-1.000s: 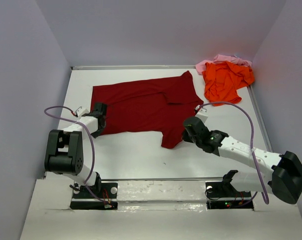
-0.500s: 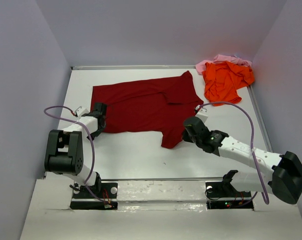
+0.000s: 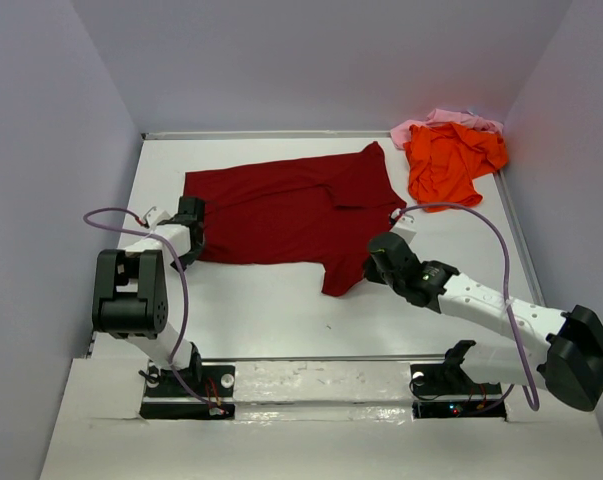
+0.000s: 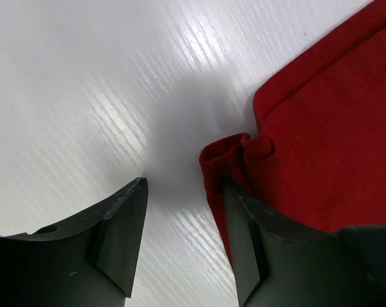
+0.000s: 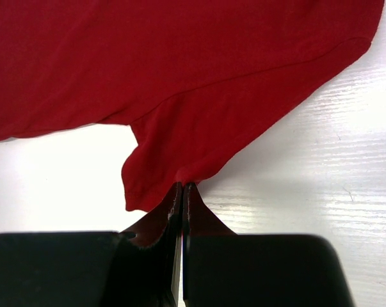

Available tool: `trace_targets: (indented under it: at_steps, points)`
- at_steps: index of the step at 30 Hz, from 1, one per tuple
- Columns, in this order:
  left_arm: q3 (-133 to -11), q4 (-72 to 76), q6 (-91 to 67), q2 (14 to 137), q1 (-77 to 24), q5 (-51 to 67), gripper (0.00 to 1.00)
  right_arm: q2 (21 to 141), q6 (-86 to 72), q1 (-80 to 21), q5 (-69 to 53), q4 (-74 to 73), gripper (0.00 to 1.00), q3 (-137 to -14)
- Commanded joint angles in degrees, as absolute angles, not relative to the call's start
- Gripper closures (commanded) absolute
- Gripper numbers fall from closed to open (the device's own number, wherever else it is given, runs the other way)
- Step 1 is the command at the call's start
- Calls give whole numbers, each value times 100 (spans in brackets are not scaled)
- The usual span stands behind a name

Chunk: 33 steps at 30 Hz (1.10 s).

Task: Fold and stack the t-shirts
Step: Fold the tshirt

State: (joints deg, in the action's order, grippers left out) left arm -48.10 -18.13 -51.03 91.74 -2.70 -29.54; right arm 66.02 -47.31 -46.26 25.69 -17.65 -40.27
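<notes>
The dark red t-shirt [image 3: 291,210] lies spread across the middle of the white table [image 3: 271,310]. My left gripper [image 3: 193,208] is at its near-left corner, open; in the left wrist view the left gripper [image 4: 185,184] has bare table between its fingers, and the curled corner of the dark red t-shirt [image 4: 333,128] lies against the right finger [image 4: 244,256]. My right gripper [image 3: 371,268] is shut on the sleeve of the dark red t-shirt [image 5: 199,77], pinched at the tips of the right gripper [image 5: 182,185]. The orange t-shirt [image 3: 446,160] lies crumpled at the far right, on top of the pale pink t-shirt [image 3: 431,122].
Grey walls [image 3: 61,150] enclose the table on the left, back and right. A purple cable [image 3: 111,215] loops beside the left arm, and another cable [image 3: 481,225] arcs over the right arm.
My left gripper has opened, let go of the dark red shirt's corner and shifted a little toward the back. The right gripper has stayed shut on the sleeve.
</notes>
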Motion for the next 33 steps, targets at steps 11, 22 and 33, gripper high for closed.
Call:
trace_targets:
  at_steps: [11,22,33]
  points:
    - [-4772,-1881,-4852,8675,-237,-2795,38,6750,-4632,-4685,2470,-1345,100,-4034]
    - [-4711,-1758,-4886,9016,-237,-2743,37,6724,-4658,-4685,2470,-1336,100,-4008]
    - [-4790,-1811,-4957,9316,-229,-2786,39,6566,-4667,-4685,2461,-1336,100,-3955]
